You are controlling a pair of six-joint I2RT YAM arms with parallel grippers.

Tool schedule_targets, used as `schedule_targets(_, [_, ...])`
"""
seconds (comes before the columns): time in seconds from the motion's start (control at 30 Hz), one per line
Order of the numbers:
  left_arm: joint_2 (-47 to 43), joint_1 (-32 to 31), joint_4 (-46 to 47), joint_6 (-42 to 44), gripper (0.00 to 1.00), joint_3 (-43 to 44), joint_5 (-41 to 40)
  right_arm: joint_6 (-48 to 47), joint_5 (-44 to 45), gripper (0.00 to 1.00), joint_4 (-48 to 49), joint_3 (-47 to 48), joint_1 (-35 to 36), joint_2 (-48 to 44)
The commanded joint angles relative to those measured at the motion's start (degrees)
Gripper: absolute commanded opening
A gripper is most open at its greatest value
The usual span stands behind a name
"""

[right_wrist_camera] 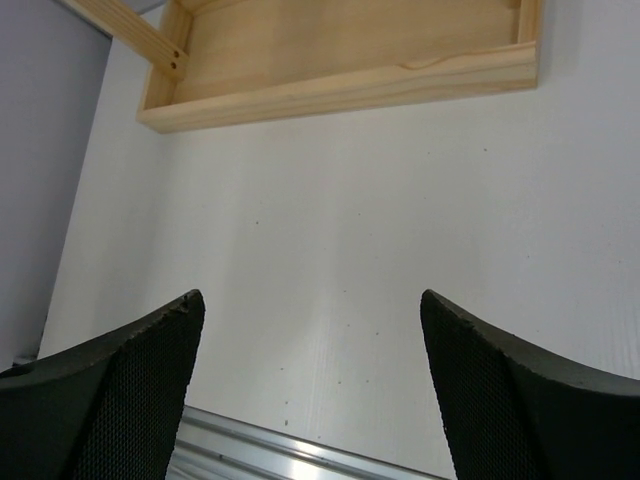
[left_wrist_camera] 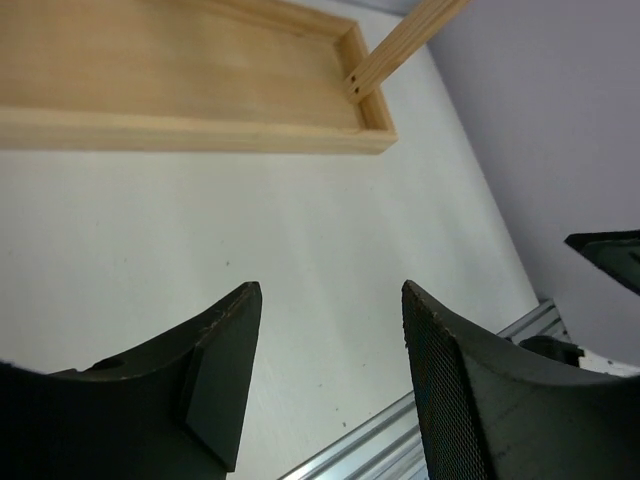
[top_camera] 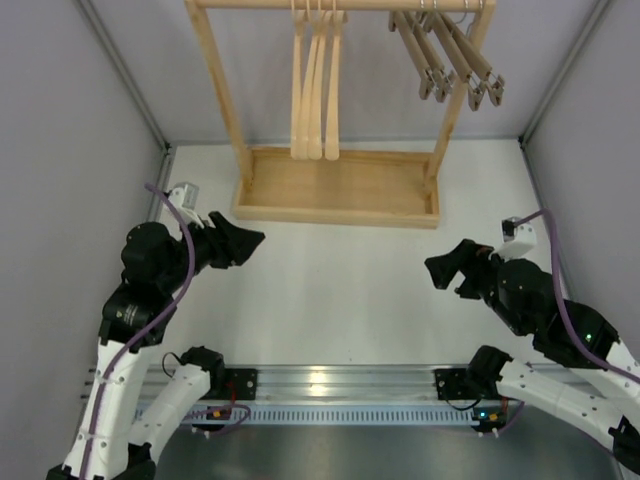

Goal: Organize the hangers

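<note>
The pale coat hangers (top_camera: 315,90) hang grouped left of centre on the rack rail (top_camera: 240,4), with the clamp bars (top_camera: 450,60) bunched at its right. The left hand (top_camera: 243,242) and right hand (top_camera: 447,266) hover released and empty over the near tabletop (top_camera: 340,300). Sorting looks done, leaving only a retreat.

No text, label, brand, number or sign can be read in any of the three views. The wooden rack (top_camera: 335,215) and the hangers (top_camera: 318,90) hung on it are seen to be plain, with no legible marks.
</note>
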Motion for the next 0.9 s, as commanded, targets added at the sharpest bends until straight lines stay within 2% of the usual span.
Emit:
schedule_targets(0.0, [-2.7, 0.1, -3.7, 3.4, 0.63, -4.8, -2.8, -1.1, 1.0, 0.86, 4.4, -1.9, 0.5, -1.5])
schedule_targets(0.13, [-5.5, 0.1, -4.3, 5.4, 0.63, -8.7, -5.4, -1.8, 1.4, 0.88, 6.8, -4.8, 0.5, -4.2])
schedule_targets(0.37, [-8.7, 0.1, -4.2, 6.4, 0.63, -14.0, -6.8, -1.7, 5.2, 0.99, 7.0, -6.1, 0.6, -5.7])
schedule_targets(0.57, [-8.4, 0.1, -4.3, 9.7, 0.64, -12.0, -8.4, -0.6, 6.2, 1.0, 8.0, -9.0, 0.5, -6.8])
schedule_targets(0.87, [-7.1, 0.1, -4.0, 9.4, 0.64, -13.0, -8.7, 0.1, 6.2, 0.99, 9.0, -11.3, 0.5, -6.6])
